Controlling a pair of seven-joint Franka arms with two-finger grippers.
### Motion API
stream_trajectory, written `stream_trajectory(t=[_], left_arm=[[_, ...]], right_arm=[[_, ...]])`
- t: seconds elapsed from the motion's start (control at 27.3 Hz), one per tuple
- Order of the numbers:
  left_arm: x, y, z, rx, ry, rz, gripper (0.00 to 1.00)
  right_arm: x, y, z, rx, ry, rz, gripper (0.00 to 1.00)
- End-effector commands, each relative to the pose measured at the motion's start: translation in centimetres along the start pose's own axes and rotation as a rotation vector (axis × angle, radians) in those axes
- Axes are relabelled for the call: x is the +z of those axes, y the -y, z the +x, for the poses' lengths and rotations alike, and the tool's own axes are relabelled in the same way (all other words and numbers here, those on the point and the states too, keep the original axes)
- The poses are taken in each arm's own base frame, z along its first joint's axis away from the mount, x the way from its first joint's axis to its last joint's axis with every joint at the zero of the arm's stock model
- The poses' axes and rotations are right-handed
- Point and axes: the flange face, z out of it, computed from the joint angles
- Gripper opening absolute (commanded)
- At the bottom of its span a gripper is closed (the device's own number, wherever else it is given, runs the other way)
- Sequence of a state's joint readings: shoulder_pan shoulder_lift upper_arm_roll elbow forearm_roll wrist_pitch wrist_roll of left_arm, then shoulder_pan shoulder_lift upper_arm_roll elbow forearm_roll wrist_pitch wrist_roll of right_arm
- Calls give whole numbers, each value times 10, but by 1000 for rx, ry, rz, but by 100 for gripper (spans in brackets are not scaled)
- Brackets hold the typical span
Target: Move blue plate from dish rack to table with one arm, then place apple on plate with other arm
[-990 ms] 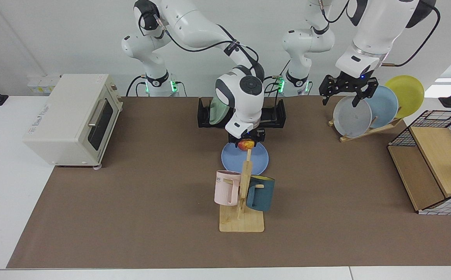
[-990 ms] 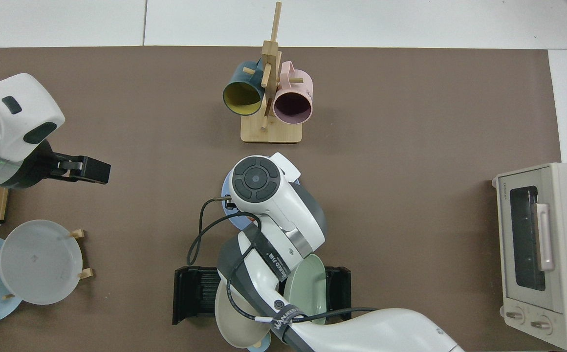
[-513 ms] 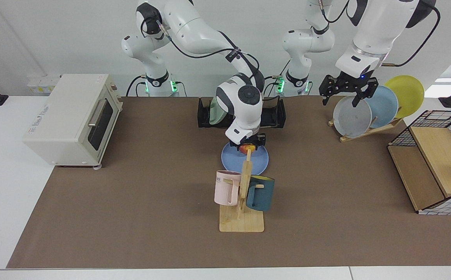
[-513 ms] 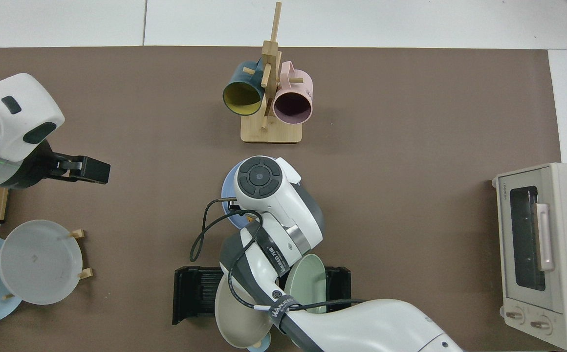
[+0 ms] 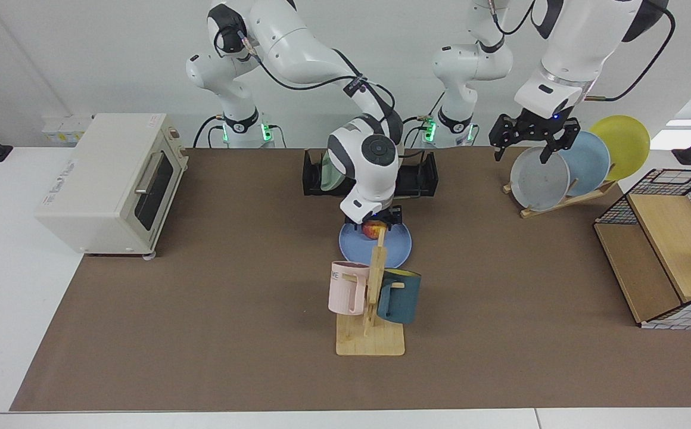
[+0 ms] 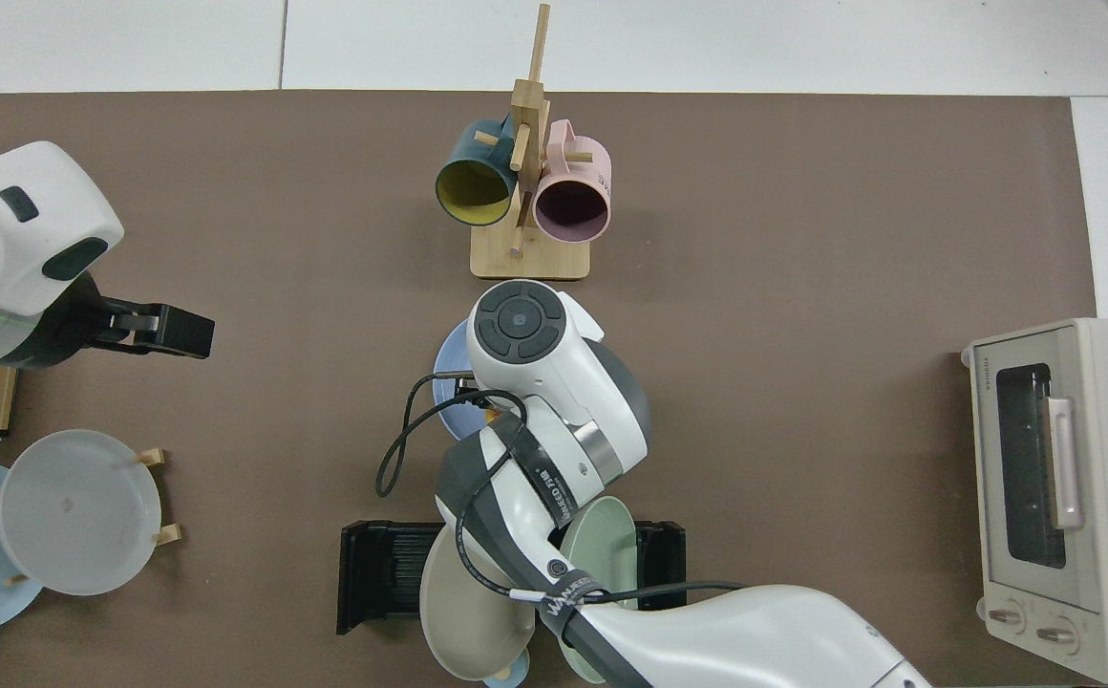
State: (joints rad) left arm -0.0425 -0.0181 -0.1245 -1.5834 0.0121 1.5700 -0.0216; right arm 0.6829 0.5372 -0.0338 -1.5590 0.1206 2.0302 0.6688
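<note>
Two white arms (image 5: 298,47) with dark joint bands, black cables.

Bright, even light; shadows seemingly soft.

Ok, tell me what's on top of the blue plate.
The apple sits over the blue plate, between the right gripper fingers. Contact with the plate is hidden; the top view shows mostly arm there.
</note>
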Motion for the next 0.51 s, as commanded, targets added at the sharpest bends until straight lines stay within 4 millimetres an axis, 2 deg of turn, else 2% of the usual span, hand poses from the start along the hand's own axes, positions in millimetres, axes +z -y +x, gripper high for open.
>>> stream_trajectory(t=[0.0, 0.22, 0.4, 0.48], left_arm=[[-7, 3, -4, -3, 6, 6, 100], [-7, 3, -4, -3, 6, 6, 100], [-9, 3, -5, -3, 3, 6, 100], [-13, 3, -7, -3, -3, 7, 100]], right_arm=[[-58, -15, 1, 8, -4, 35, 100], [-105, -46, 11, -5, -25, 63, 100], [-148, -87, 25, -57, -76, 99, 100], [-159, -105, 29, -90, -85, 83, 100]])
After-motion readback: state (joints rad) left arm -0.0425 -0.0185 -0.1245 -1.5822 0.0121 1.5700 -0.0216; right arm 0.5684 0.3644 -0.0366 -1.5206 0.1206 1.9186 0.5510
